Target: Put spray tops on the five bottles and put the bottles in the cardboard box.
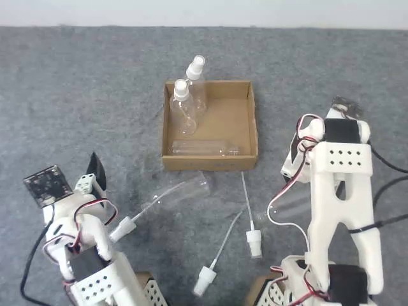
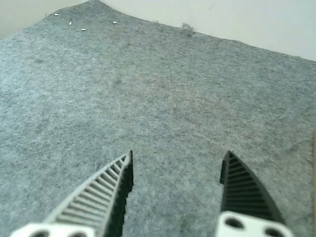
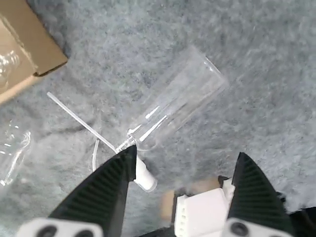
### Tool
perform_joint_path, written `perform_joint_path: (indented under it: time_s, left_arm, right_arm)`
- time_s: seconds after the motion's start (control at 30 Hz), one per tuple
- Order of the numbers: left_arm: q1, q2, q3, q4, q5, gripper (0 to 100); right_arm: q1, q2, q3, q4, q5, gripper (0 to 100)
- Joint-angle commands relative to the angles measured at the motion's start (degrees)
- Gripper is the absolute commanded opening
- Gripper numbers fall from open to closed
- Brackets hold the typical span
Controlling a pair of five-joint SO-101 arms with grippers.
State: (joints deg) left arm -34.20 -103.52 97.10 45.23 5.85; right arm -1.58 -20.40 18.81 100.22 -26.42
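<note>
High view, three bottles (image 1: 183, 108) in box (image 1: 253, 121), three loose spray tops (image 1: 254, 243)

You have one cardboard box (image 1: 226, 118) and five clear bottles. Two stand with tops fitted, the rear bottle (image 1: 197, 83) and the front bottle (image 1: 183, 111). One boxed bottle (image 1: 199, 148) lies flat. Two lie on the bench (image 1: 76, 95), the left bottle (image 1: 188, 189) and the right bottle (image 3: 173, 106). You also have three loose spray tops: the left spray top (image 1: 123, 227), the middle spray top (image 1: 204, 280) and the right spray top (image 1: 254, 243).

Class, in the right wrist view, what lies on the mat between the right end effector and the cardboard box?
A clear bottle on its side and a spray top's thin tube lie there, as the right wrist view shows.
</note>
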Motion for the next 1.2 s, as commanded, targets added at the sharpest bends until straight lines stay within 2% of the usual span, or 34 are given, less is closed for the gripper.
perform_joint_path:
  time_s: [0.0, 0.57, 0.87, 1.07, 1.17]
  left_arm:
    - [0.09, -0.70, -0.57, 1.14, -0.35, 27]
    - [0.09, -0.70, -0.57, 1.14, -0.35, 27]
    - [0.09, -0.70, -0.57, 1.14, -0.35, 27]
    - [0.09, -0.70, -0.57, 1.14, -0.35, 27]
    - [0.09, -0.70, -0.57, 1.14, -0.35, 27]
  right_arm:
    - [0.57, -5.49, -3.34, 2.33, 2.73, 25.6]
    - [0.57, -10.77, -3.34, 2.24, 3.60, 25.5]
    - [0.57, -10.86, -3.43, 2.24, 23.47, 25.6]
    - [0.40, -10.86, -3.43, 2.24, 31.21, 25.6]
    - [0.22, -10.86, -3.43, 2.24, 38.15, 25.6]
